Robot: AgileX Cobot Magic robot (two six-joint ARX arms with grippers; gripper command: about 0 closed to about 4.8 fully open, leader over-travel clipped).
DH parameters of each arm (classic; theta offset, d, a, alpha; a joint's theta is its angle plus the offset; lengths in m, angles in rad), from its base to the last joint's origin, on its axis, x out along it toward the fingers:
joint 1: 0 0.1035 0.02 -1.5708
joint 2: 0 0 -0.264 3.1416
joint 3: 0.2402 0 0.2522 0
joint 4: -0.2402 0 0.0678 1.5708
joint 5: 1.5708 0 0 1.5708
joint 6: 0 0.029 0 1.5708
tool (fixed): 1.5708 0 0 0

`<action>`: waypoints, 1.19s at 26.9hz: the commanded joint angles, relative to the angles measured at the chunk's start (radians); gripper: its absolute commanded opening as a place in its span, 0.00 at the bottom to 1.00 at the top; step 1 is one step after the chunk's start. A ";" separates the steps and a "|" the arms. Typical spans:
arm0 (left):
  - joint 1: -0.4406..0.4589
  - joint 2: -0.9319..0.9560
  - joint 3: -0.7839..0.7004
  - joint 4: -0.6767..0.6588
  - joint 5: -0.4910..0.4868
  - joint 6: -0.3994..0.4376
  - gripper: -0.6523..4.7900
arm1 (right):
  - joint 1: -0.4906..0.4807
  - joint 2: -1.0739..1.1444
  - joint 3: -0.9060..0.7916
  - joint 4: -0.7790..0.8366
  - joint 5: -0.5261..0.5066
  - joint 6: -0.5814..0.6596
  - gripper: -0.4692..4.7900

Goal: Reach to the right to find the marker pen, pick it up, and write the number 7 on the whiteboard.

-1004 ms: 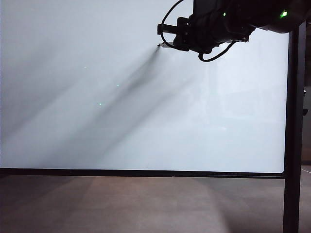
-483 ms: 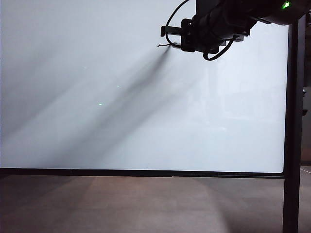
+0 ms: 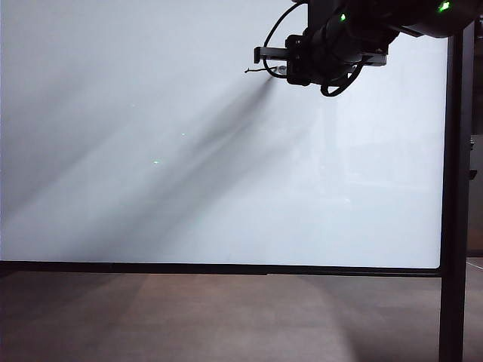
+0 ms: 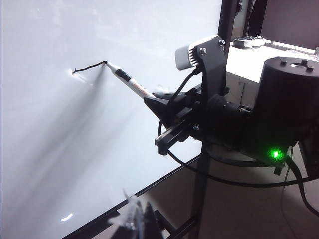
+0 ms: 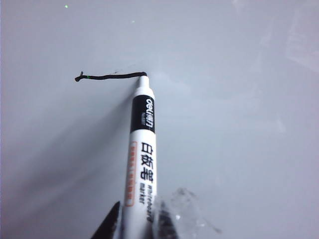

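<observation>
Right gripper (image 5: 137,226) jaws clamp one marker pen (image 5: 140,154); left gripper (image 4: 133,219) jaws closed, empty.

Marker pen (image 5: 142,149) tip on whiteboard (image 3: 189,166), apparently touching stroke's (image 5: 109,76) right end.

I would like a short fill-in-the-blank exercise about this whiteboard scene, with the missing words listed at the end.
1. The right gripper holds the marker pen, whose tip touches the ____.
2. So far only the ____ stroke of the number 7 is drawn.
3. The pen tip is at the ____ end of that stroke in the exterior view.
4. The left gripper holds ____.

Missing words: whiteboard; horizontal; right; nothing
</observation>
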 commanded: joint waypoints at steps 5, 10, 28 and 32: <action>0.000 -0.002 0.001 0.014 0.000 0.000 0.11 | -0.001 -0.003 0.005 -0.066 0.030 0.037 0.08; 0.000 -0.002 0.001 0.015 0.000 0.000 0.11 | 0.000 -0.003 0.005 -0.119 0.027 0.039 0.08; 0.000 -0.002 0.001 0.016 0.000 0.000 0.11 | -0.003 0.015 -0.002 -0.272 -0.010 0.065 0.08; 0.000 -0.002 0.001 0.016 0.000 0.000 0.11 | -0.004 0.022 -0.002 -0.294 -0.032 0.066 0.08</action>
